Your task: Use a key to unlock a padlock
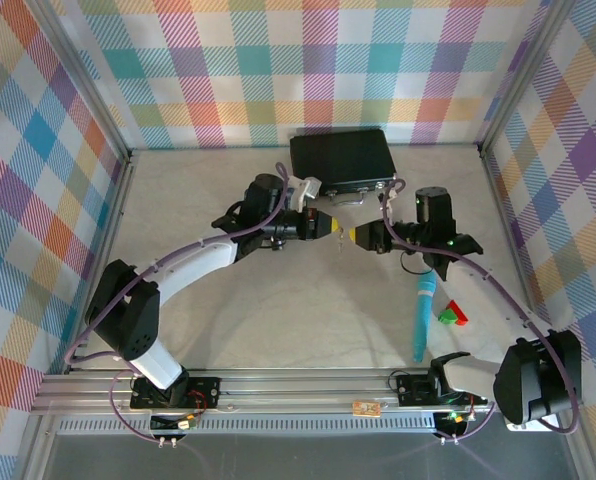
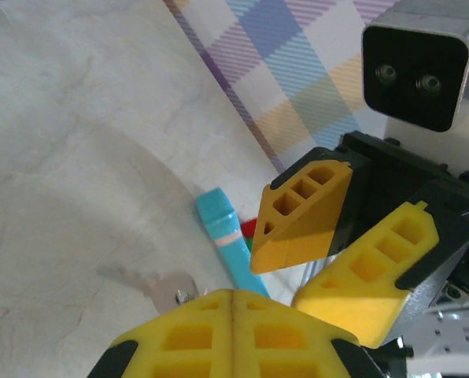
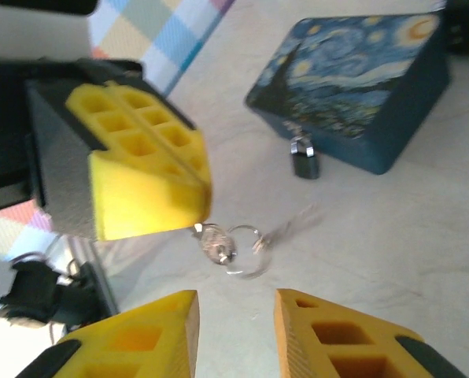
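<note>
While left gripper pinches key by head's edge and right gripper waits, fingers spread, you risk slip: dangling ring can tug it loose. Padlock hangs on tin, about one o'clock from ring.

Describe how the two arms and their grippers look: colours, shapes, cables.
The left arm and right arm share white links, bulky black joints and a purplish cable along each. The left gripper and right gripper match: black bodies with yellow wedge-shaped fingers moulded with square hollow cells. Small green lights glow on the right arm.
</note>
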Robot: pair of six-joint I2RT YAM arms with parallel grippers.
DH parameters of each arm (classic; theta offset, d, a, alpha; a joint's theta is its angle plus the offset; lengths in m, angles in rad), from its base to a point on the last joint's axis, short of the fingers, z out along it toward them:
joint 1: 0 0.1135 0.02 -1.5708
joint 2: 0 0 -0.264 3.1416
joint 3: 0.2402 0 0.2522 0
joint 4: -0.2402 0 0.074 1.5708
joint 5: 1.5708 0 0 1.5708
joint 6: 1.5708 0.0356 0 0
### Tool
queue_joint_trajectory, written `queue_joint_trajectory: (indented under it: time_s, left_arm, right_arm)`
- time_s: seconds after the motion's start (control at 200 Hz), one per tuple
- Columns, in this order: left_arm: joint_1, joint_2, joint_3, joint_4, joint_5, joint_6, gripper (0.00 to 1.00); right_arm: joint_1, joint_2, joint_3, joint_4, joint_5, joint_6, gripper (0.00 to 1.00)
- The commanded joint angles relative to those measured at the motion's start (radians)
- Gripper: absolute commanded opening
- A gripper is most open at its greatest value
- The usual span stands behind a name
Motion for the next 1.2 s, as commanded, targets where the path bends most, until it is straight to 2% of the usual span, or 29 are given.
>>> queue_joint_trajectory:
  time_s: [0.0, 0.145, 0.305, 0.505, 0.66, 0.745, 0.77, 0.795, 0.815, 0.87, 0.925, 1.04, 1.195]
  left_arm:
    - [0.002, -0.016, 0.032, -0.09, 0.114, 0.095, 0.0]
    - [0.001, -0.009, 0.051, -0.086, 0.15, 0.095, 0.0]
    - [0.001, -0.007, 0.057, -0.086, 0.166, 0.09, 0.0]
    - [0.001, -0.003, 0.062, -0.07, 0.175, 0.07, 0.0]
    - [0.001, -0.01, 0.057, -0.062, 0.165, 0.057, 0.0]
    - [0.002, -0.019, 0.055, -0.068, 0.088, 0.022, 0.0]
    - [0.004, -0.02, 0.065, -0.085, 0.05, 0.006, 0.03]
    - [0.009, -0.02, 0.077, -0.108, 0.014, -0.014, 0.1]
    - [0.012, -0.02, 0.086, -0.12, -0.013, -0.034, 0.2]
    - [0.024, -0.023, 0.093, -0.123, -0.069, -0.112, 0.54]
    - [0.031, -0.038, 0.064, -0.071, -0.118, -0.196, 0.68]
    - [0.031, -0.066, -0.027, 0.067, -0.204, -0.345, 0.71]
    - [0.001, -0.065, -0.13, 0.22, -0.326, -0.548, 0.67]
  right_arm:
    - [-0.001, 0.005, -0.02, 0.051, -0.179, -0.027, 0.33]
    - [-0.001, 0.04, -0.035, 0.101, -0.242, 0.016, 0.35]
    - [-0.002, 0.058, -0.055, 0.183, -0.263, 0.066, 0.34]
    - [0.0, 0.119, -0.066, 0.235, -0.304, 0.121, 0.19]
    - [0.001, 0.13, -0.084, 0.28, -0.311, 0.149, 0.0]
    - [0.002, 0.12, -0.085, 0.273, -0.295, 0.15, 0.0]
    - [0.001, 0.115, -0.083, 0.265, -0.281, 0.147, 0.0]
    - [0.001, 0.109, -0.078, 0.243, -0.255, 0.138, 0.0]
    - [0.0, 0.104, -0.073, 0.216, -0.228, 0.127, 0.0]
    - [0.002, 0.091, -0.054, 0.132, -0.157, 0.077, 0.0]
    - [0.002, 0.073, -0.048, 0.08, -0.093, 0.046, 0.0]
    - [0.006, 0.046, -0.045, 0.051, -0.018, 0.027, 0.0]
    - [0.041, 0.015, -0.036, 0.037, 0.195, -0.006, 0.0]
